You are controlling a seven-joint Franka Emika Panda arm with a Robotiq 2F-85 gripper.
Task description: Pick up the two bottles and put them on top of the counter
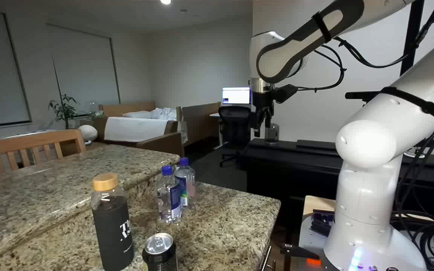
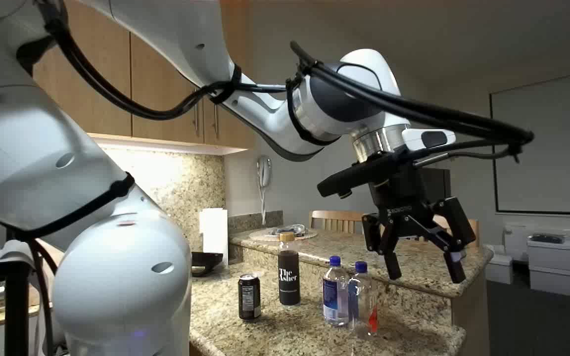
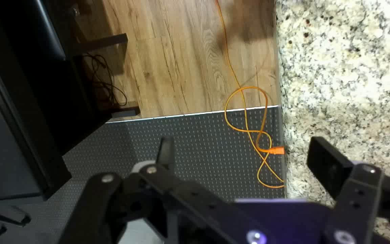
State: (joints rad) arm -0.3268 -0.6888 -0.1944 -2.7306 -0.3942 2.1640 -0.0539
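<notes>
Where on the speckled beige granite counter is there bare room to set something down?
Lower level: between the two clear plastic bottles with blue caps and the robot-side edge. Raised level: between those bottles and the slatted wooden chair. Crowded: where those bottles stand close together.

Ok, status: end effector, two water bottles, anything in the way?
End effector open, holding nothing. Both water bottles upright on the lower granite counter, not yet picked. Black bottle and dark can nearby, likely not blocking.

Two clear bottles (image 1: 168, 199) (image 1: 191, 184) upright on counter (image 1: 232, 214), lower tier.
</notes>
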